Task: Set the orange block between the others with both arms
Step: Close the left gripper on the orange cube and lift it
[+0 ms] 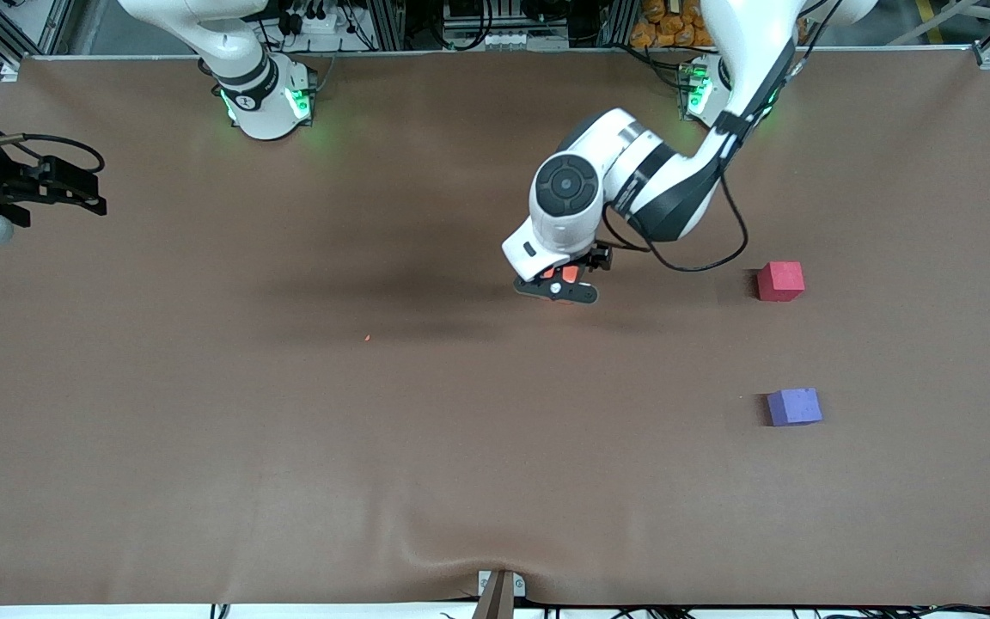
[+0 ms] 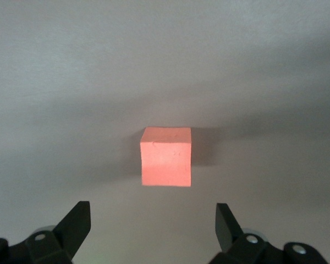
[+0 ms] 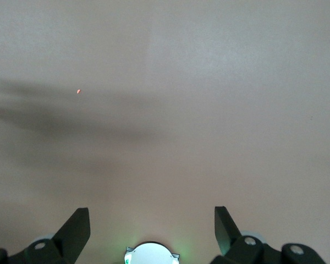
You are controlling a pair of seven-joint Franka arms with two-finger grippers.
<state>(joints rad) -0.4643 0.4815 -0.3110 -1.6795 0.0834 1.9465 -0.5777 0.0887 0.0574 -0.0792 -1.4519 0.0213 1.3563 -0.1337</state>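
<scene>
The orange block (image 2: 165,157) lies on the brown table, and only a sliver of the orange block (image 1: 567,273) shows under the left hand in the front view. My left gripper (image 2: 153,223) hangs open well above it; the block lies ahead of the fingertips (image 2: 77,223), not between them. In the front view the left gripper (image 1: 560,287) is over the table's middle. The pinkish-red cube (image 1: 780,281) and the purple-blue cube (image 1: 794,407) sit toward the left arm's end, the purple-blue one nearer the camera. My right gripper (image 1: 65,185) waits open over the right arm's end; the right gripper (image 3: 152,225) holds nothing.
A tiny orange speck (image 1: 367,337) lies on the table (image 1: 289,447) between the two grippers. The right arm's green-lit base (image 1: 267,99) and the left arm's base (image 1: 701,90) stand along the edge farthest from the camera. A bracket (image 1: 499,589) sits at the front edge.
</scene>
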